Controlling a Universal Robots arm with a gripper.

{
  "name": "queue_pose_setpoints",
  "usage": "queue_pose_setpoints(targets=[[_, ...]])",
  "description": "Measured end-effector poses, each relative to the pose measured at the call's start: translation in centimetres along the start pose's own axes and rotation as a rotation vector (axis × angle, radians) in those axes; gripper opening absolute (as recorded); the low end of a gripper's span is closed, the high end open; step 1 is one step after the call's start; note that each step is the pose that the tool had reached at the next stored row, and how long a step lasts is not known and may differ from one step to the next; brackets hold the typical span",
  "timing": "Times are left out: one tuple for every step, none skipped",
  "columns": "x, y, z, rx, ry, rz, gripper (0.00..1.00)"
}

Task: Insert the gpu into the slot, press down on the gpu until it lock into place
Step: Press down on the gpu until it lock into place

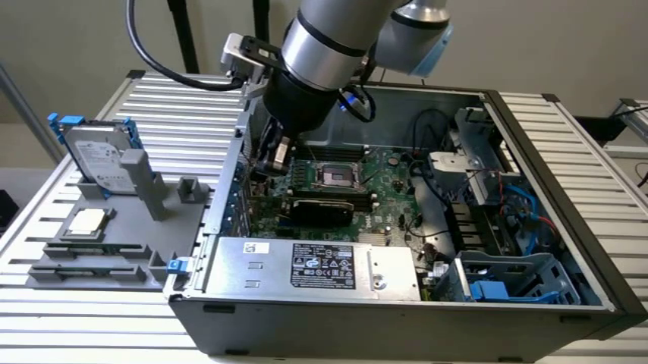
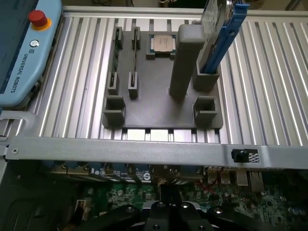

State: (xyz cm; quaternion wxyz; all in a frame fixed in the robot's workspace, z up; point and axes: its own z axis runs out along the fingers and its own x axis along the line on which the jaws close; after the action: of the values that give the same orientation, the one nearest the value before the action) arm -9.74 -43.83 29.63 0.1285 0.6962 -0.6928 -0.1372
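Exterior view: the arm reaches into the open computer case (image 1: 526, 250), its pincer (image 1: 275, 163) low by the case wall on the exterior view's left. The gpu (image 1: 322, 209) stands on edge in its slot on the motherboard (image 1: 390, 189), just below the pincer, above the silver power supply (image 1: 314, 265). The pincer does not grip it.

Wrist view: the pincer (image 2: 168, 211) hangs over the motherboard (image 2: 231, 192); past the case wall (image 2: 120, 144), a gray parts holder (image 2: 159, 110) sits on the desk (image 2: 269, 82).
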Motion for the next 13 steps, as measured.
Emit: queue_pose_setpoints(targets=[[0.0,-0.02,-0.01,0.018,0.0001,0.0,0.11],[0.0,-0.03,-0.01,0.036,0.0003,-0.001,0.11],[0.0,-0.04,-0.02,0.0539,0.0005,-0.001,0.11],[0.0,-0.06,-0.02,0.072,0.0007,-0.001,0.11],[0.0,-0.07,-0.03,0.0898,0.001,-0.002,0.11],[0.0,-0.09,-0.03,0.109,0.0011,-0.002,0.11],[0.0,-0.11,-0.04,0.1269,0.0014,-0.003,0.11],[0.0,-0.13,-0.05,0.145,0.0018,-0.004,0.11],[0.0,-0.15,-0.06,0.1629,0.0019,-0.004,0.11],[0.0,-0.2,-0.08,0.1815,0.0023,-0.005,0.11],[0.0,-0.26,-0.1,0.1993,0.0026,-0.005,0.11],[0.0,-0.35,-0.14,0.2175,0.0028,-0.006,0.11],[0.0,-0.44,-0.17,0.2352,0.0031,-0.006,0.11]])
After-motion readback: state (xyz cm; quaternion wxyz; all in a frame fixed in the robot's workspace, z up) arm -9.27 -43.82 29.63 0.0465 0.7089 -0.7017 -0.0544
